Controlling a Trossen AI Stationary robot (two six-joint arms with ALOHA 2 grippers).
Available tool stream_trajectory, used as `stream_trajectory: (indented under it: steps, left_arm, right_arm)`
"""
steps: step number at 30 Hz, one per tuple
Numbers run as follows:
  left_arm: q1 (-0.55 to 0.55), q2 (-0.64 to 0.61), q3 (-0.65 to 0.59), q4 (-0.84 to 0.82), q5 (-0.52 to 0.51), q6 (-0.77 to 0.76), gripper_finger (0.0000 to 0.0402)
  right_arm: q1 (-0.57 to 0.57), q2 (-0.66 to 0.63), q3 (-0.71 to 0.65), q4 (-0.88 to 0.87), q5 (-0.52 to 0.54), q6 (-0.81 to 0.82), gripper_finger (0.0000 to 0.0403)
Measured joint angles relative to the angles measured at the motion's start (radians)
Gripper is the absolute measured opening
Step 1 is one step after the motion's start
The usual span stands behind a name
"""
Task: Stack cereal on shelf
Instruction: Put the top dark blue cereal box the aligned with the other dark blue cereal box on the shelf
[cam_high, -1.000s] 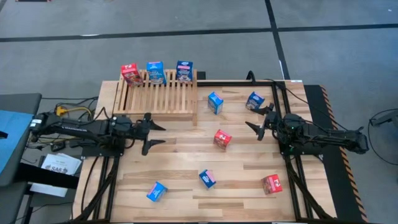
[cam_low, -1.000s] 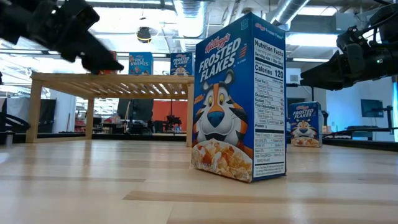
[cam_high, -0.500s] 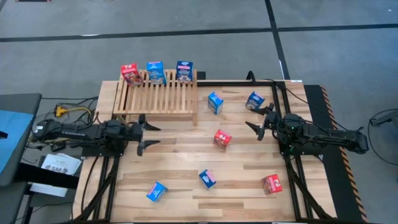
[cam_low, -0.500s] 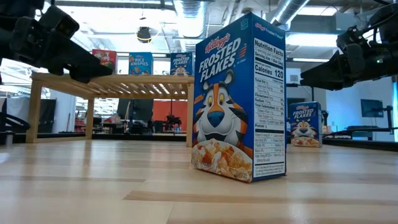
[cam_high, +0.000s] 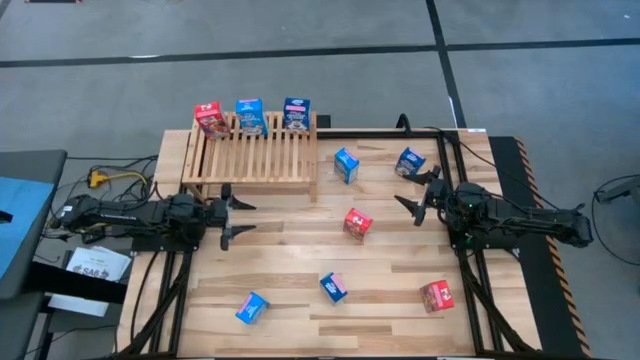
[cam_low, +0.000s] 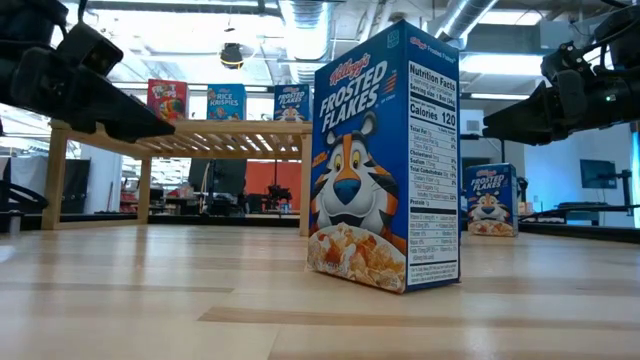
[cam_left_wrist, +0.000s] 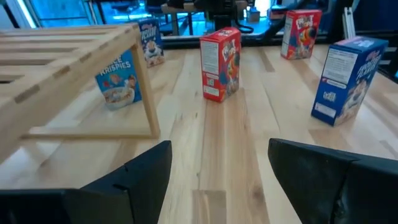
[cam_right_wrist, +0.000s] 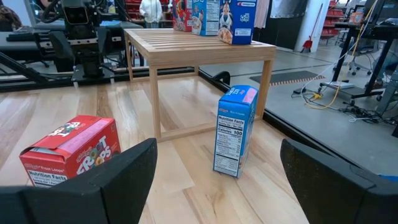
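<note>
You have a plank tabletop (cam_high: 300, 260) of pale, grained wood with a slatted light-wood shelf (cam_high: 252, 152) at its 11 o'clock corner, slats running front to back on short square legs. Three cereal boxes stand upright along the shelf's far edge: a red one (cam_high: 209, 118) and two blue ones (cam_high: 249, 116) (cam_high: 296, 114).

Six more glossy cardboard boxes sit on the planks. Taking the red box (cam_high: 357, 223) at table centre as your dial: a blue box (cam_high: 346, 164) at 12 o'clock just beside the shelf, a blue one (cam_high: 409, 161) at 2 o'clock, a red one (cam_high: 437, 295) at 4 o'clock near the right edge, a blue one (cam_high: 334, 287) at 7 o'clock, and a blue one (cam_high: 252, 307) at 8 o'clock near the front edge. Several stand askew to the plank lines; the low view shows the nearest one upright, long axis vertical.

Your left gripper (cam_high: 232, 215) hangs just in front of the shelf, fingers spread and holding nothing. Your right gripper (cam_high: 417, 196) sits near the blue box at 2 o'clock, fingers wide apart, empty. The red box at table centre sits between the two.
</note>
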Motion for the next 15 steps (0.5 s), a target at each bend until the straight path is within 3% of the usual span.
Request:
stream_trajectory:
  steps: [4,15]
  left_arm:
    - [0.000,0.000,0.000,0.003,-0.020,0.068,0.0258]
    - [0.000,0.000,-0.001,0.022,-0.121,0.030,0.0258]
  right_arm:
    - [0.000,0.000,0.000,0.000,0.000,0.000,0.0364]
    - [0.000,0.000,0.000,0.000,0.000,0.000,0.0364]
